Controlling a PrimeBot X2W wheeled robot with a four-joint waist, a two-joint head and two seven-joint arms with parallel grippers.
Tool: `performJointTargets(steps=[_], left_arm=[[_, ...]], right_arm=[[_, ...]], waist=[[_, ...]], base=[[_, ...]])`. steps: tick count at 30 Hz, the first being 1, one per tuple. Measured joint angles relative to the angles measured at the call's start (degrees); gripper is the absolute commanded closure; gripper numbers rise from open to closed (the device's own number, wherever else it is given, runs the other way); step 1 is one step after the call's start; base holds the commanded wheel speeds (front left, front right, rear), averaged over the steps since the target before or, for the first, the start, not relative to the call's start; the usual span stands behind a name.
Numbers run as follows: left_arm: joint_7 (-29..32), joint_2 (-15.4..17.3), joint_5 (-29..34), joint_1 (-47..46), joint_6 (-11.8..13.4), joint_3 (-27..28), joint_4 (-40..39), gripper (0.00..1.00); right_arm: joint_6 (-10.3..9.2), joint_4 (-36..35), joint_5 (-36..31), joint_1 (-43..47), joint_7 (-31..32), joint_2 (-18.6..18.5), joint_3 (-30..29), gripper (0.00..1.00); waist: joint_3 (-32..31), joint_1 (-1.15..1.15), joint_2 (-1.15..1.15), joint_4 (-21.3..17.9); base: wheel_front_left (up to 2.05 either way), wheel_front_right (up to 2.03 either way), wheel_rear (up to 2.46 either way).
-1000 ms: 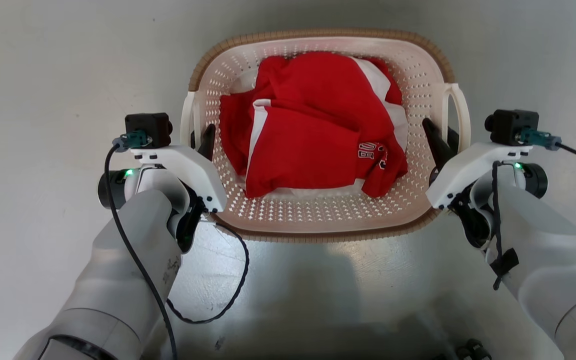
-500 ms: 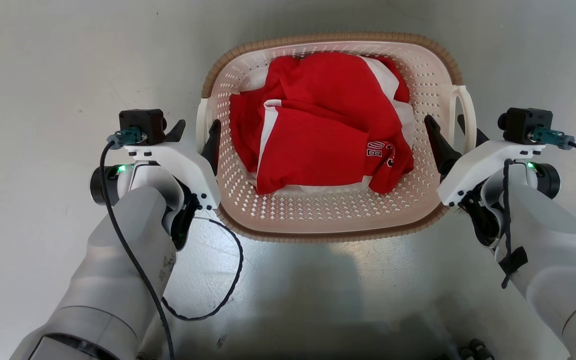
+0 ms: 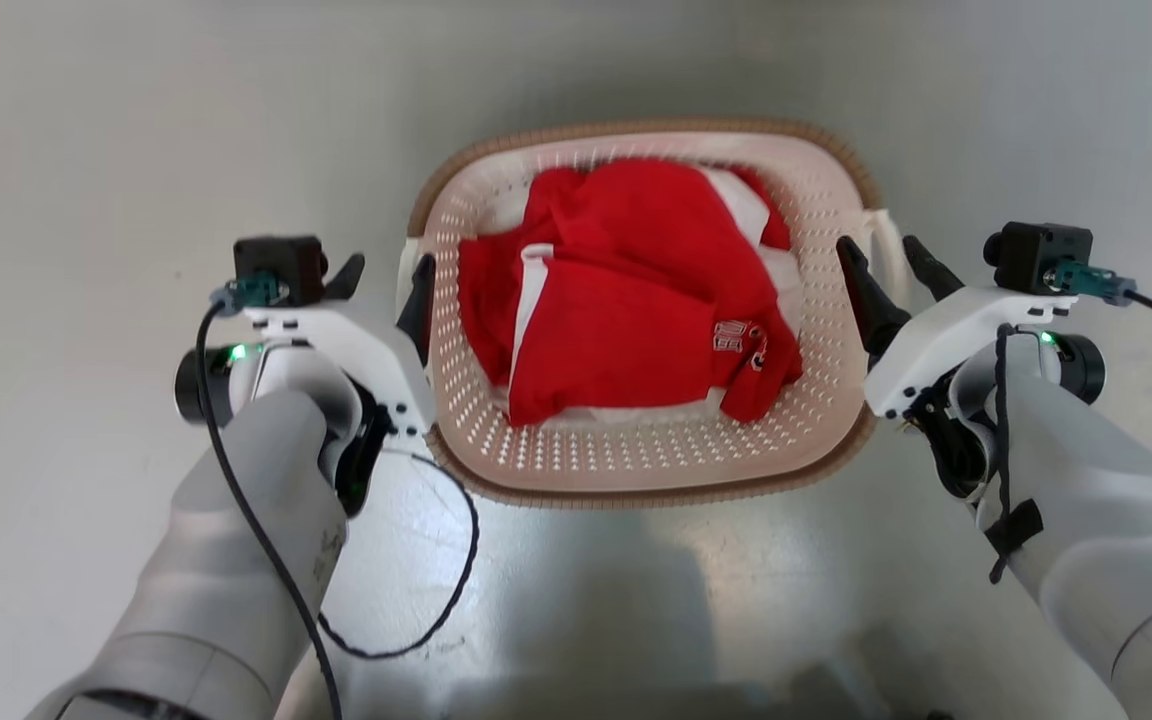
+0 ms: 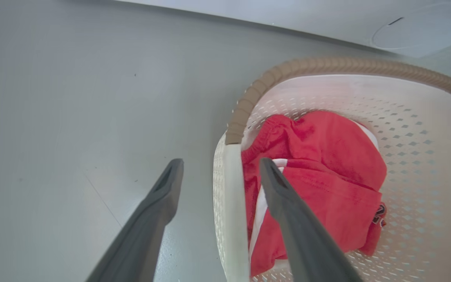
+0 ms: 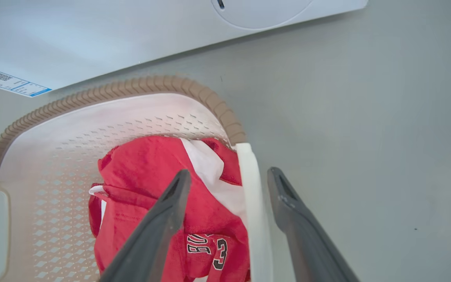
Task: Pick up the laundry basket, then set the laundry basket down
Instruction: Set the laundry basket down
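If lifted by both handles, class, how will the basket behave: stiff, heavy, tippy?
Probably stiff: the basket is moulded perforated plastic with a thick rim. Likely light: it holds only some red clothing. Handles on opposite sides suggest it stays level if raised together, tilting if not.

The laundry basket sits on the floor between left claw and right claw, a garment inside.
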Motion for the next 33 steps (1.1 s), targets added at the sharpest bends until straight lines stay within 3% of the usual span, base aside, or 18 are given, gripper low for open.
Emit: performJointTargets(steps=[9,21,33], left_arm=[[-0.01,0.89,3.50,5.15,-0.31,3.87,-4.21,0.00],[-0.01,1.34,10.84,14.64,-0.56,10.85,-13.52,0.00],[-0.01,0.31,15.69,24.37,-1.52,17.62,-23.21,0.00]], right_arm=[[0.00,-2.50,-4.30,4.15,0.00,-0.80,-4.23,0.00],[-0.01,-10.63,-17.03,14.28,0.00,-0.99,-17.89,0.00],[-0.01,-21.80,-30.66,24.66,0.00,1.42,-31.40,0.00]], waist=[[-7.36,0.00,0.00,-0.89],[-19.90,0.00,0.00,-1.29],[-32.15,0.00,0.00,-1.24]], base=[[0.00,0.00,0.00],[0.00,0.00,0.00],[0.00,0.00,0.00]])
